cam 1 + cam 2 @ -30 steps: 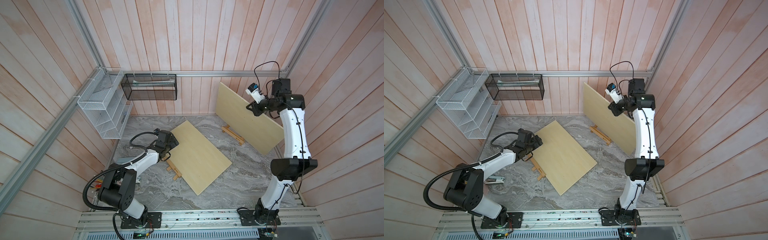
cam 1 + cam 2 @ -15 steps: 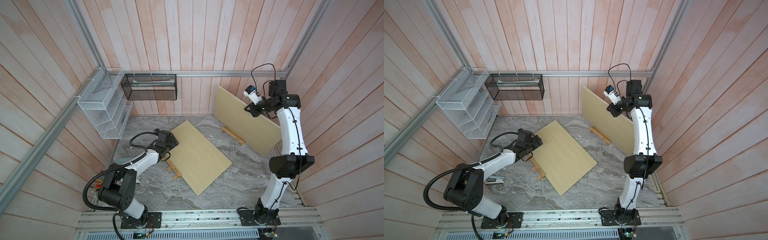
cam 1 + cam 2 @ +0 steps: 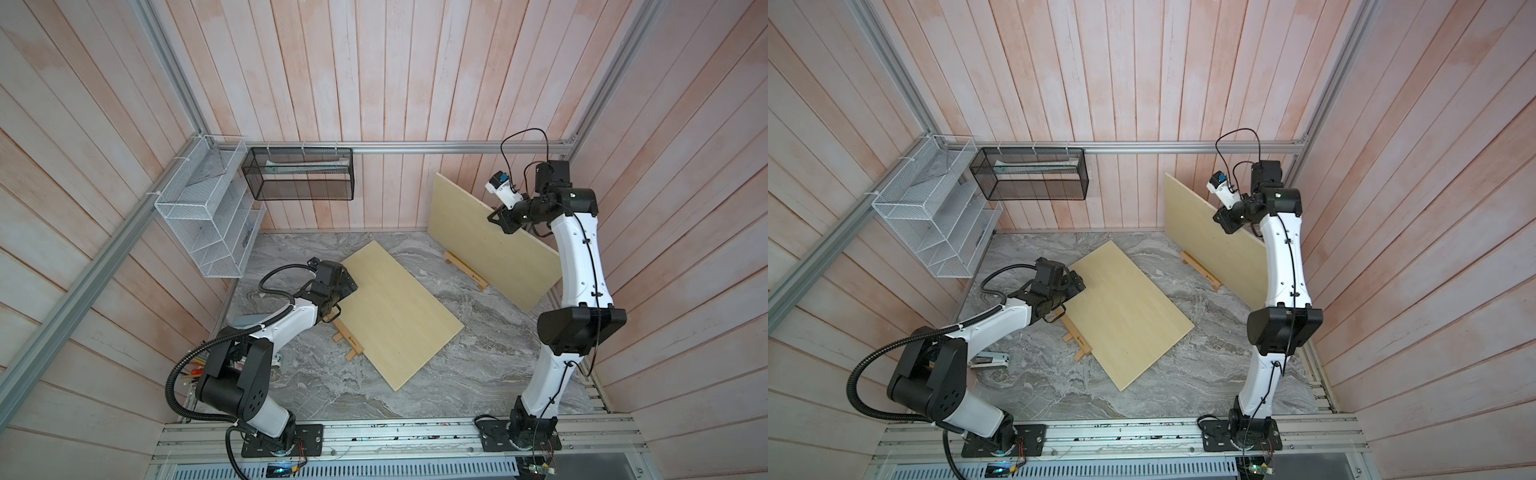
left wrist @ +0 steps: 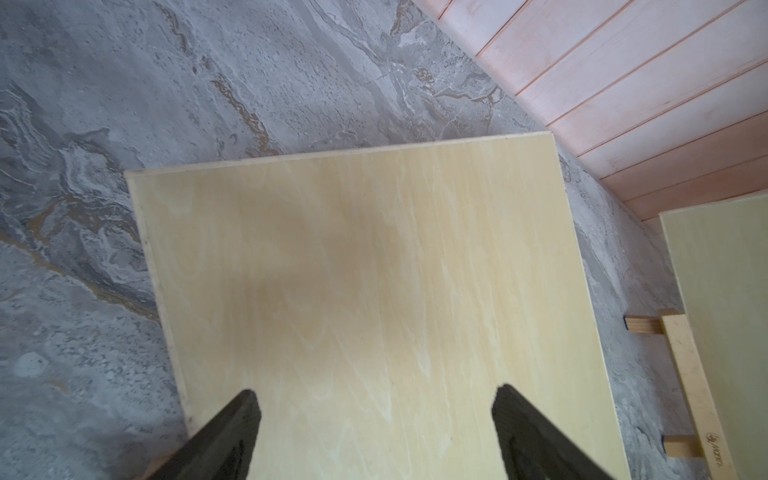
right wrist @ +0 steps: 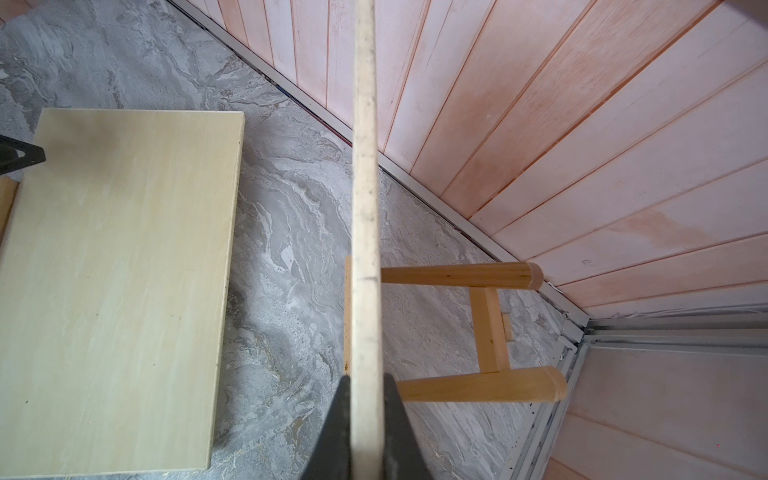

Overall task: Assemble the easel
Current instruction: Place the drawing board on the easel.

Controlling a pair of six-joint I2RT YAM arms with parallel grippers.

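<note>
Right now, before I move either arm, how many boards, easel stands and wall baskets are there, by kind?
Plywood boards: 2 (flat board, upright board)
Wooden easel stands: 2 (stand under the flat board, stand at the upright board)
Wire wall baskets: 2 (white basket, black basket)
Total: 6

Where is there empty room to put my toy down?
Biggest bare patch: the table in front, between the flat board and the rail. Another lies at the back, below the black basket. It is crowded by the left gripper and around the upright board in the right gripper.
</note>
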